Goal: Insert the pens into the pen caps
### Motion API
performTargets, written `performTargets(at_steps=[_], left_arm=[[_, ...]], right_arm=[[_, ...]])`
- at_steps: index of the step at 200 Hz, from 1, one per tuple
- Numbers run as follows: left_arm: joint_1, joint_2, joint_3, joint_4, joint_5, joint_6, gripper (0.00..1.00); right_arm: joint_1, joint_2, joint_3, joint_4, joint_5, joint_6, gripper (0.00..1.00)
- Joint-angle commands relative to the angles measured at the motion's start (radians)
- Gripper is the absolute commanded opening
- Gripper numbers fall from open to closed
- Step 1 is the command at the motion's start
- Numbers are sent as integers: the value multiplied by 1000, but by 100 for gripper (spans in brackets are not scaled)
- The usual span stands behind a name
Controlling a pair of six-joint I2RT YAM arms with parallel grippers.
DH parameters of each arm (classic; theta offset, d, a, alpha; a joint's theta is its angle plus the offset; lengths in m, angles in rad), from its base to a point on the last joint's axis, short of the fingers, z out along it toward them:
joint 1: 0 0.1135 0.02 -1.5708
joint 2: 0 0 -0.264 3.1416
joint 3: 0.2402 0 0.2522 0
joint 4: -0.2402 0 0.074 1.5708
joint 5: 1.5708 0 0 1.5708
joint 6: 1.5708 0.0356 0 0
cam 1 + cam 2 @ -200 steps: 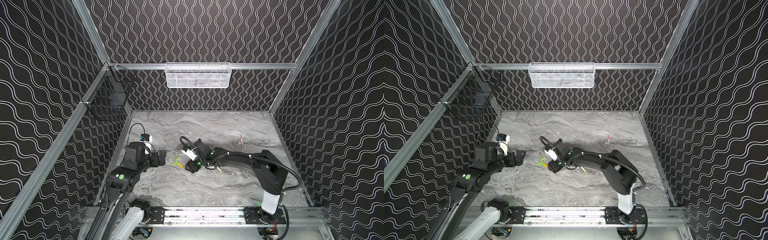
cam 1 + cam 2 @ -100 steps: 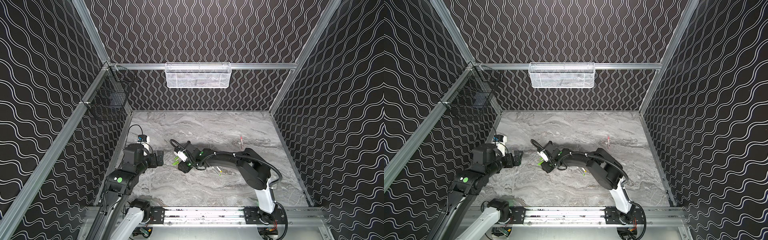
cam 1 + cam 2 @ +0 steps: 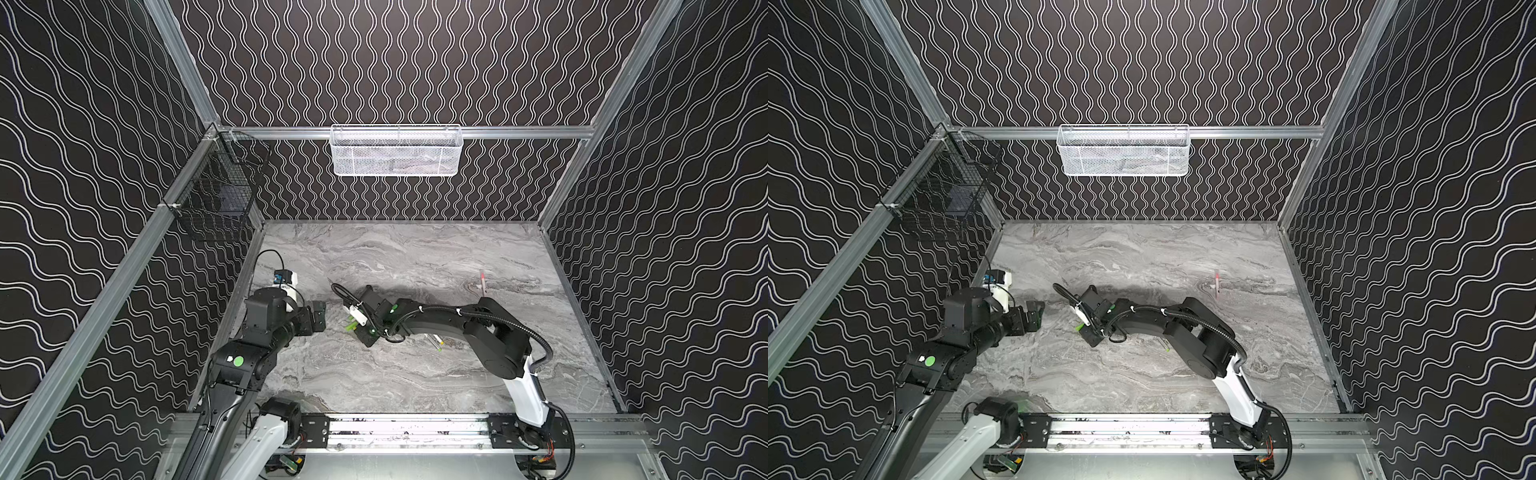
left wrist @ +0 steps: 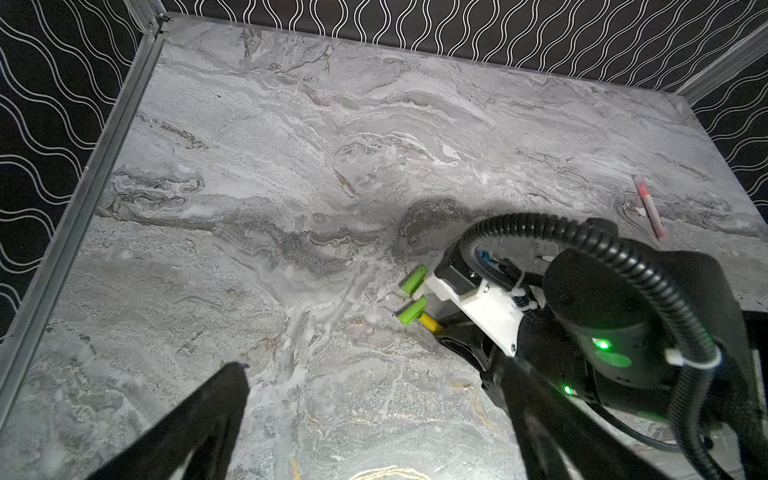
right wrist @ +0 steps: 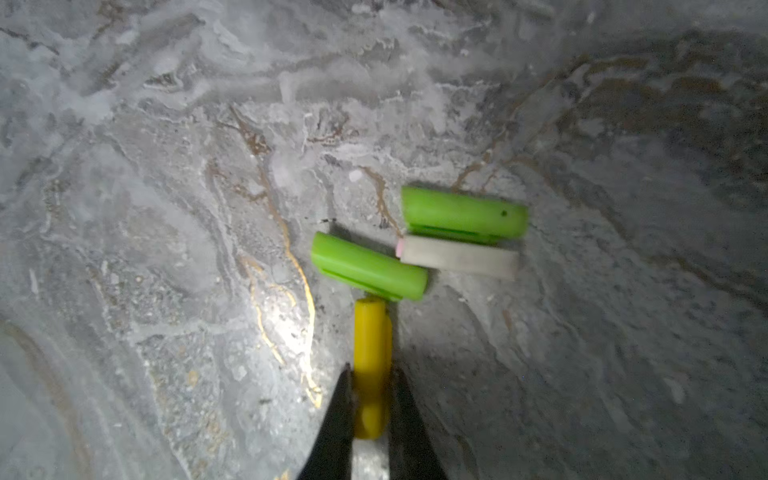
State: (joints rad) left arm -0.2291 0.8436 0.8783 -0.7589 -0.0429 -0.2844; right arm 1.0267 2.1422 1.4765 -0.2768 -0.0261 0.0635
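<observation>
High above the marble table (image 3: 415, 382), the left gripper (image 3: 320, 316) is held with jaws wide apart. The right gripper (image 5: 371, 382) is clamped on the yellow cap (image 5: 370, 332). A pink pen (image 3: 482, 281) is seen well apart, far right. One green cap (image 5: 368, 266) is met by the yellow cap's tip. A second green cap (image 5: 463, 212) and a pale cap (image 5: 457, 257) are laid touching.
</observation>
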Motion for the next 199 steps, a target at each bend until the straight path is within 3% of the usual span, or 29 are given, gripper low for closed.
performTargets(at_steps=[1, 39, 83, 91, 120, 133, 165, 199], left_arm=[[4, 7, 5, 23, 3, -6, 99], [4, 11, 4, 25, 10, -6, 99], [7, 23, 4, 31, 26, -3, 99], [9, 25, 4, 33, 27, -2, 99], [13, 30, 4, 33, 33, -1, 99], [13, 30, 3, 33, 33, -2, 99], [13, 28, 2, 31, 34, -2, 98], [13, 21, 1, 32, 35, -3, 99]], right_arm=[[3, -1, -16, -66, 35, 11, 8], [0, -87, -137, -94, 81, 57, 8], [-13, -205, -251, -194, 98, 218, 8], [-12, -222, -264, -196, 88, 236, 11], [-10, -325, -334, -128, 25, 296, 43], [-12, -372, -363, -88, 19, 305, 49], [-36, -426, -392, -74, 19, 303, 58], [-71, -427, -415, -65, -7, 278, 54]])
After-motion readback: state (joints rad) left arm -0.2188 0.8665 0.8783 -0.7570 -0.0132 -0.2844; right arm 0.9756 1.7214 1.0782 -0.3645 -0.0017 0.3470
